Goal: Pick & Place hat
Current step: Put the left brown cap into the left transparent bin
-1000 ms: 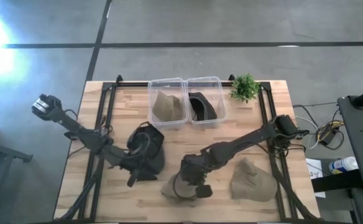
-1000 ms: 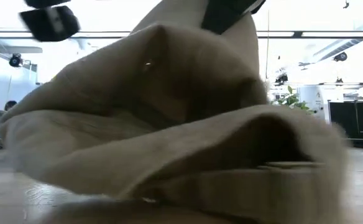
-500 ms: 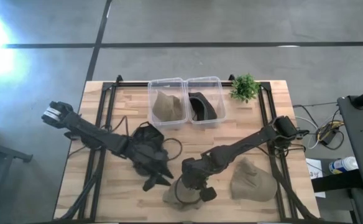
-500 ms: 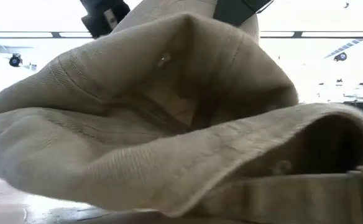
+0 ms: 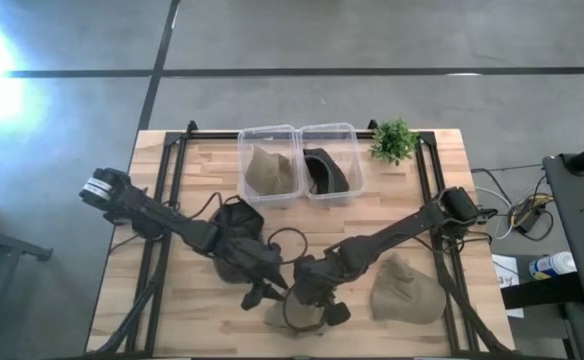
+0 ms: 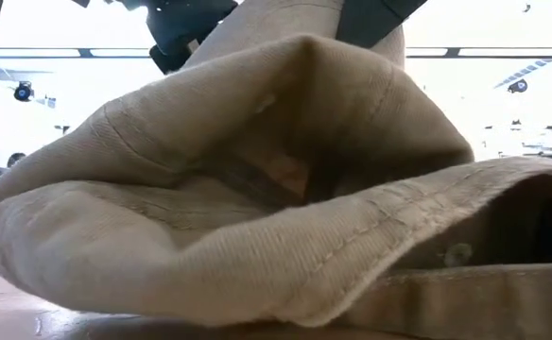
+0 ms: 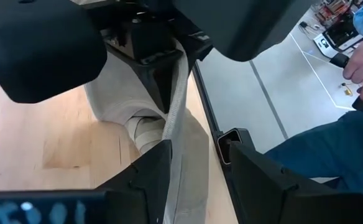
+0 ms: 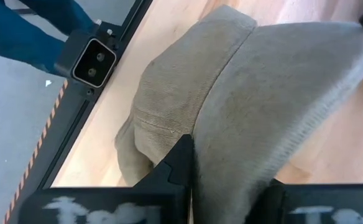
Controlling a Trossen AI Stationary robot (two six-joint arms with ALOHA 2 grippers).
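Observation:
A tan hat (image 5: 297, 318) sits near the table's near edge and fills the low view (image 6: 257, 208). My right gripper (image 5: 312, 297) is shut on its raised top. My left gripper (image 5: 272, 293) has come in from the left and is open. Its fingers stand on either side of a hanging strip of the hat's cloth (image 7: 183, 149). A black hat (image 5: 237, 225) lies flat on the table to the left. A second tan hat (image 5: 407, 290) lies to the right. My right gripper pinches a bunched fold of the tan hat's cloth (image 8: 231, 124) at its raised top (image 6: 304, 57), coming from above and the right. The hat hangs below the fingers, and its lower brim (image 6: 257, 316) lies on the table. My left gripper: I cannot tell whether its fingers touch the strip between them.
Two clear bins stand at the far side: the left one (image 5: 269, 165) holds a tan hat, the right one (image 5: 329, 165) a black hat. A small plant (image 5: 394, 140) stands beside them. A person's hand (image 7: 362, 62) shows beyond the near edge.
My left gripper has left the black hat and moved toward the table's right and near edge, up to the tan hat held by my right gripper. The right gripper and the tan hat have shifted slightly toward the near edge.

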